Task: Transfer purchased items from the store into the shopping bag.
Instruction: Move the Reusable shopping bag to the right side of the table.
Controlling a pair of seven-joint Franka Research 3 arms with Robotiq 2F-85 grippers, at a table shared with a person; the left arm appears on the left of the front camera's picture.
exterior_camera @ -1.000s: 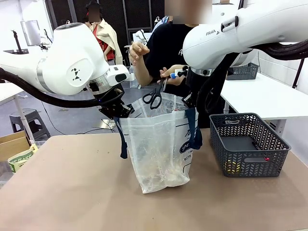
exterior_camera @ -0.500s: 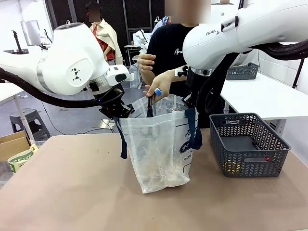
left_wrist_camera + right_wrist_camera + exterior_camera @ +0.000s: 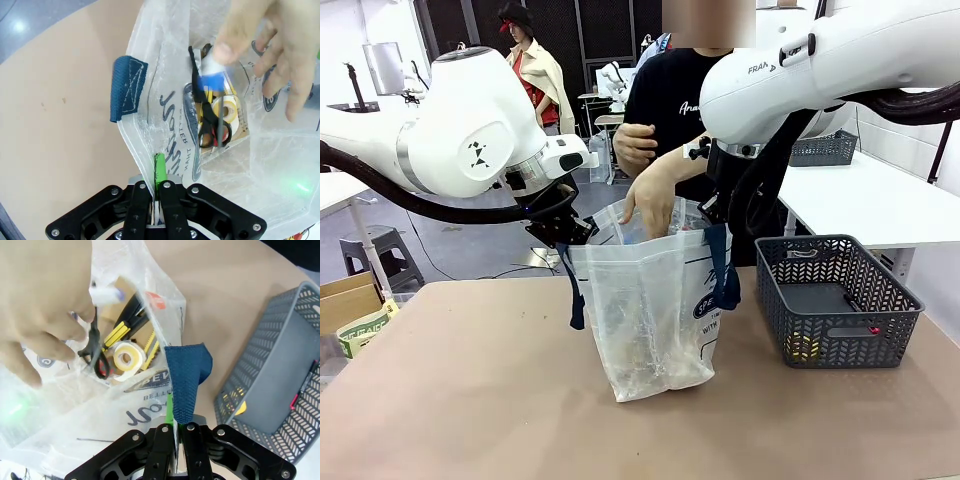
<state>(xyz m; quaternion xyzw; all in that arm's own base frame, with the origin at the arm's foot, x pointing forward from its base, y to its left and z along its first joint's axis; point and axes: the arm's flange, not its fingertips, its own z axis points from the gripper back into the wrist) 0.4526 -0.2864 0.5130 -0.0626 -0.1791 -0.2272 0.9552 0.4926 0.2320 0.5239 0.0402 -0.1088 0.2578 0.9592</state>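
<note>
The clear shopping bag stands open at mid-table. My left gripper is shut on its left rim; its closed fingers pinch the plastic near a navy handle. On the right rim, my right gripper is shut beside the other navy handle. A person's hand reaches into the bag's mouth, lowering black scissors. A tape roll and a yellow-and-black tool lie in the bag. The grey lattice basket stands to the right, holding yellow and red bits.
A cardboard box sits off the table's left edge. A white table with another grey basket stands behind on the right. Bare brown tabletop lies in front of the bag.
The person's hand has brought the black scissors from above the bag down into its mouth. Both arms have held still on the rim.
</note>
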